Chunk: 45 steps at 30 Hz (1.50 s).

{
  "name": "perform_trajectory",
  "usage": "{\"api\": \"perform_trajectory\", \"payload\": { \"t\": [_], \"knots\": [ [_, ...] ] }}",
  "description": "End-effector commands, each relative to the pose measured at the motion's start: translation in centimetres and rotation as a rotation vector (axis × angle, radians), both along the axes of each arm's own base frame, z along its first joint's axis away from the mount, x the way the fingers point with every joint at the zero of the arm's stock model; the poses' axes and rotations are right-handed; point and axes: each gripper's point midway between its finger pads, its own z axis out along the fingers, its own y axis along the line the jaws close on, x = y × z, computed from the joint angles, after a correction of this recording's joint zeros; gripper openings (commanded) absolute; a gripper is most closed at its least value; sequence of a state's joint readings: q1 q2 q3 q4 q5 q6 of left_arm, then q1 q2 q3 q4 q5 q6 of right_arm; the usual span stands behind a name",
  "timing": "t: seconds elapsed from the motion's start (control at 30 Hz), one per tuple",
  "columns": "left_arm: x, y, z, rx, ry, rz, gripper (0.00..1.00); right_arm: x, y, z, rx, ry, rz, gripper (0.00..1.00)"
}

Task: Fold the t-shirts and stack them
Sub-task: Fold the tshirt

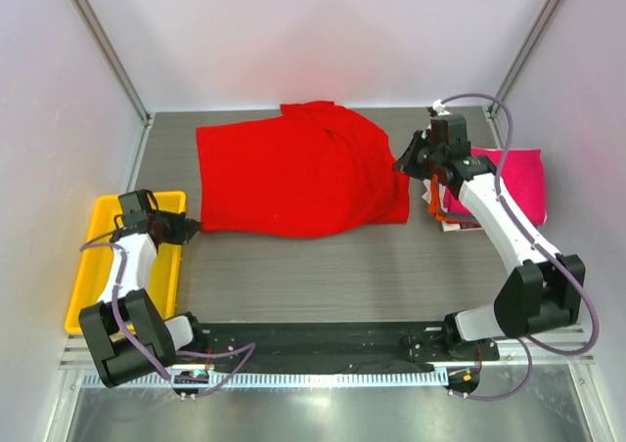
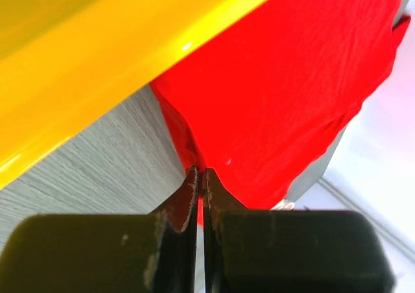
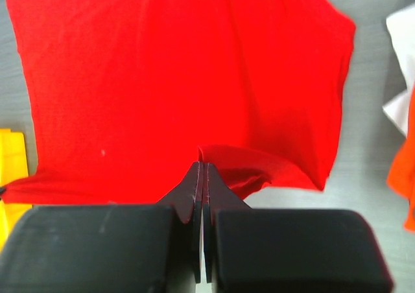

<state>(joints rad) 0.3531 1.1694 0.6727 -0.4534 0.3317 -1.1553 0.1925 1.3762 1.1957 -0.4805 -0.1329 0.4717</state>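
Across the middle of the surface (image 1: 323,276), spread flat: red t-shirt (image 1: 293,173). Pinched at its near-left corner by the left tool (image 1: 192,229), jaws clamped on the cloth; pinched at its right edge by the right tool (image 1: 399,164), likewise closed on a fold. Likely the first fold in hand. Next: lifting the right grip, keeping the left one low, no dragging. Further right, folded pink t-shirt (image 1: 518,173); far left, yellow tray (image 1: 83,286).
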Motion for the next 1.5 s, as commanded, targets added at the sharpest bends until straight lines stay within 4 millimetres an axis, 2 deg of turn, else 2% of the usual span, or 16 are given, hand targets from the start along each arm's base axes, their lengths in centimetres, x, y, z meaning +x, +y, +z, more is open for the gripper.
{"api": "perform_trajectory", "payload": {
  "t": [0.0,0.1,0.2,0.23,0.27,0.3,0.33,0.37,0.4,0.47,0.5,0.6,1.0,1.03,1.17,1.47],
  "knots": [
    [1.6,0.9,0.7,-0.009,-0.007,0.060,0.00,2.7,0.4,2.9,-0.009,-0.084,0.022,0.01],
    [2.0,1.1,-0.3,-0.030,0.034,0.088,0.00,4.6,0.7,2.8,-0.019,-0.072,0.028,0.01],
    [3.0,1.2,-0.4,-0.045,0.047,0.096,0.00,6.7,1.3,2.0,-0.025,-0.050,0.047,0.01],
    [3.2,1.3,-0.5,-0.049,0.053,0.099,0.00,7.4,1.5,2.9,-0.021,-0.070,0.050,0.01],
    [3.5,1.4,-0.5,-0.049,0.053,0.102,0.00,8.2,1.7,1.8,-0.026,-0.044,0.053,0.01],
    [3.9,1.6,-0.5,-0.057,0.058,0.112,0.00,8.6,1.8,1.8,-0.025,-0.044,0.058,0.01],
    [4.1,1.7,-0.6,-0.060,0.059,0.116,0.00,9.4,2.0,2.6,-0.022,-0.062,0.059,0.01],
    [4.4,1.8,-0.4,-0.059,0.051,0.119,0.00,10.1,2.2,1.7,-0.024,-0.043,0.063,0.01],
    [4.6,1.9,-0.4,-0.063,0.049,0.128,0.00,10.7,2.4,2.4,-0.018,-0.060,0.068,0.01],
    [4.8,2.0,-0.3,-0.067,0.044,0.139,0.00,11.6,2.8,2.3,-0.015,-0.062,0.077,0.01],
    [4.9,2.0,-0.3,-0.069,0.040,0.144,0.00,12.2,2.9,1.5,-0.017,-0.047,0.077,0.01],
    [5.1,2.2,-0.2,-0.067,0.033,0.164,0.00,13.8,3.3,2.4,-0.011,-0.076,0.085,0.01],
    [5.7,2.4,-1.1,-0.090,0.046,0.187,0.00,17.3,4.9,3.0,0.007,-0.115,0.106,0.01],
    [5.7,2.4,-1.2,-0.091,0.045,0.188,0.00,17.7,4.8,3.6,0.009,-0.131,0.101,0.01],
    [6.2,2.5,-1.1,-0.093,0.035,0.188,0.00,18.7,5.0,3.4,0.004,-0.131,0.101,0.01],
    [7.2,2.8,-0.5,-0.097,0.017,0.196,0.00,19.9,5.2,3.7,0.003,-0.143,0.100,0.01]
  ]
}}
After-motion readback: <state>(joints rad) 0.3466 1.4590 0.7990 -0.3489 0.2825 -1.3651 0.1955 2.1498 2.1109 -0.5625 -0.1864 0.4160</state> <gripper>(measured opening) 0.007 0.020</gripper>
